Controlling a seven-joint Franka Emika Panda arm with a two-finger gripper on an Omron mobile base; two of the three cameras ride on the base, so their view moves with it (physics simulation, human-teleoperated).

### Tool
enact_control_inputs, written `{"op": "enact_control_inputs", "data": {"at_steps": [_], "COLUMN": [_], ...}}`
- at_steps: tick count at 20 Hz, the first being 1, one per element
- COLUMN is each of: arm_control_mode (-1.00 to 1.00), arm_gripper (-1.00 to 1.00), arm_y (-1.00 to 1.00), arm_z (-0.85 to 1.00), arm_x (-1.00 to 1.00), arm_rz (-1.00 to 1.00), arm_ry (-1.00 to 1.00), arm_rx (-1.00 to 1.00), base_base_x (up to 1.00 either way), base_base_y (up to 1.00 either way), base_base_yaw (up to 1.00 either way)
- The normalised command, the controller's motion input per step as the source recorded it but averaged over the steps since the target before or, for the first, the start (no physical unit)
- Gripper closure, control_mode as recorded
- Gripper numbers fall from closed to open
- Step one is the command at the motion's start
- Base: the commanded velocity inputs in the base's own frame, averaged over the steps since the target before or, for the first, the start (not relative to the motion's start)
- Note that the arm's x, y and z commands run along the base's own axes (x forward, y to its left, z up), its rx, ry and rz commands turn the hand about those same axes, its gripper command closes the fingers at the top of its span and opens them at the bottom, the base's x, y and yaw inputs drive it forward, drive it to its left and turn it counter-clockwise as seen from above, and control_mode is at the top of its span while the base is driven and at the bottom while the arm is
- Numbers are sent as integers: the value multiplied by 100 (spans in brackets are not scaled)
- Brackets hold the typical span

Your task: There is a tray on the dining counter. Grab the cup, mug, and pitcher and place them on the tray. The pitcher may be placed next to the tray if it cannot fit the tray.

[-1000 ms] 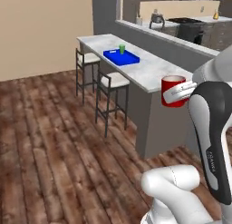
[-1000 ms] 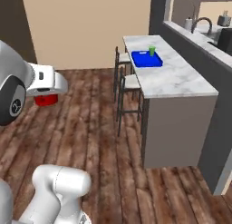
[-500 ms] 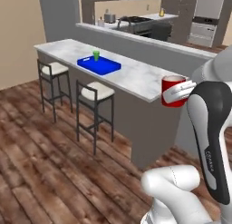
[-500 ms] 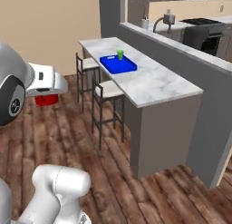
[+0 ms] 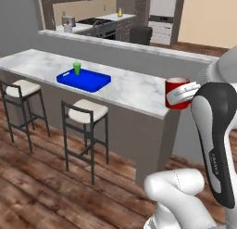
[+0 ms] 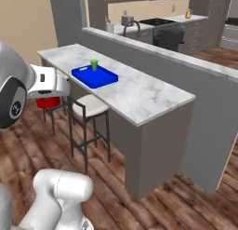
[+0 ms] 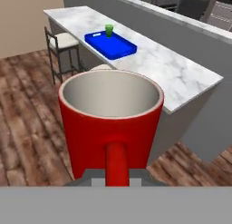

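My gripper (image 5: 183,94) is shut on the handle of the glossy red mug (image 5: 176,92), which it holds upright in the air off the near end of the dining counter (image 5: 134,91). In the hand view the mug (image 7: 111,123) is close up, pale inside, with the gripper (image 7: 117,180) at its handle. The blue tray (image 5: 88,80) lies on the counter's middle, and the green cup (image 5: 77,68) stands upright on its far corner. From the right base view, the mug (image 6: 48,102) hangs under the hand, left of the tray (image 6: 100,78) and cup (image 6: 94,64). The pitcher is out of view.
Two stools (image 5: 88,111) (image 5: 21,89) stand against the counter's front side, under the tray. A raised grey ledge (image 5: 139,45) runs behind the counter, with kitchen units and a stove beyond. Wooden floor (image 6: 186,201) lies open around the counter's near end.
The whole picture has shifted: the base has moved, and the counter with tray and cup now stands nearer and more side-on. The mug stays in the shut gripper.
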Motion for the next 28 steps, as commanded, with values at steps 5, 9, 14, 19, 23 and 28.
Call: {"op": "enact_control_inputs", "data": {"at_steps": [5, 9, 14, 19, 23, 28], "arm_control_mode": [100, 100, 100, 100, 100, 100], "arm_gripper": [100, 100, 100, 100, 100, 100], "arm_y": [0, 0, 0, 0, 0, 0], "arm_z": [0, 0, 0, 0, 0, 0], "arm_x": [0, 0, 0, 0, 0, 0], "arm_rz": [0, 0, 0, 0, 0, 0], "arm_ry": [0, 0, 0, 0, 0, 0], "arm_rx": [0, 0, 0, 0, 0, 0], "base_base_x": [49, 23, 14, 20, 24, 24], "base_base_y": [100, 100, 100, 100, 100, 100], "base_base_yaw": [-44, -38, -38, -41, -42, -42]}}
